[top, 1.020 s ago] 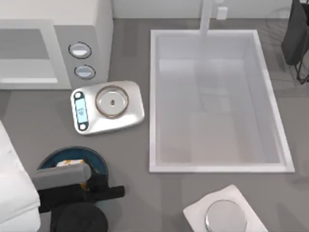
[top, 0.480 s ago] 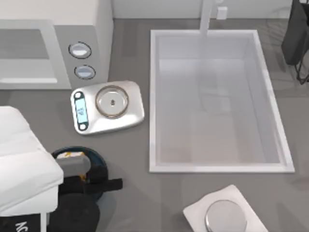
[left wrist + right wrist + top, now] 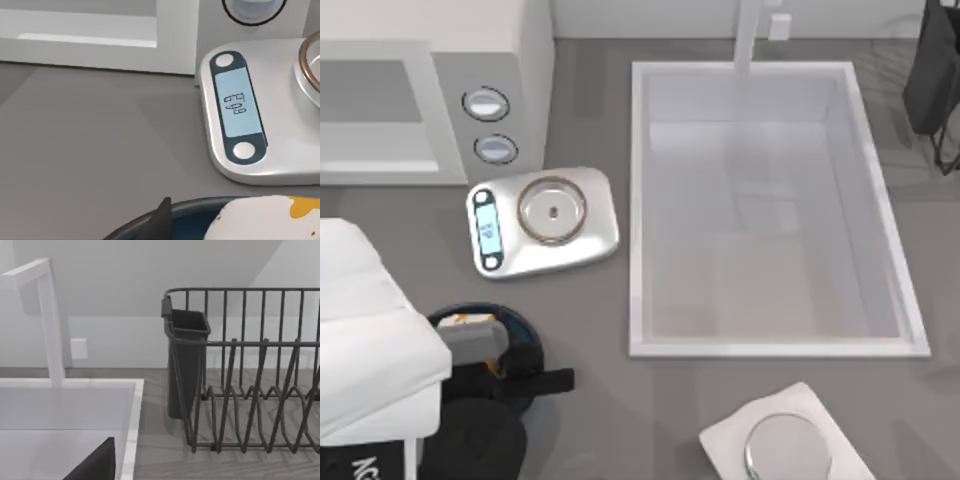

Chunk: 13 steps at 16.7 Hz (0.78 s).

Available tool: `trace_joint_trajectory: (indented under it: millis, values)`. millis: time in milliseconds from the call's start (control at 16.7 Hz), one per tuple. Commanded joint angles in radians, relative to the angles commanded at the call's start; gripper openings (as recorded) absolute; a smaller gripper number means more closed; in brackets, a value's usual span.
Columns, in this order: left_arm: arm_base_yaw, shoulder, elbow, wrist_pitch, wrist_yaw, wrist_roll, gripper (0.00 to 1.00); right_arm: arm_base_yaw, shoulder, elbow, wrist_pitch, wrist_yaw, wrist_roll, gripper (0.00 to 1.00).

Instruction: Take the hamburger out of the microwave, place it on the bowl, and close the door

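While the hamburger [image 3: 265, 220] sits in the bowl [image 3: 525, 330], the left gripper [image 3: 495, 365] hangs over it; its grip cannot be told. Next, let go and shut the microwave [image 3: 470, 90] door.

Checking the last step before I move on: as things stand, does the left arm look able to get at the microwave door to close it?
Probably yes. The left gripper sits over the bowl, where the hamburger lies. The door stands open right beside that arm, with nothing between them.
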Motion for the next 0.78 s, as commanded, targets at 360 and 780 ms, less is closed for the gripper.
trace_joint_trajectory:
  millis: [360,780]
  values:
    - [0.000,0.000,0.000,0.000,0.000,0.000,1.00,0.000,0.000,0.000,0.000,0.000,0.000,1.00]
    - [0.000,0.000,0.000,0.000,0.000,0.000,1.00,0.000,0.000,0.000,0.000,0.000,0.000,1.00]
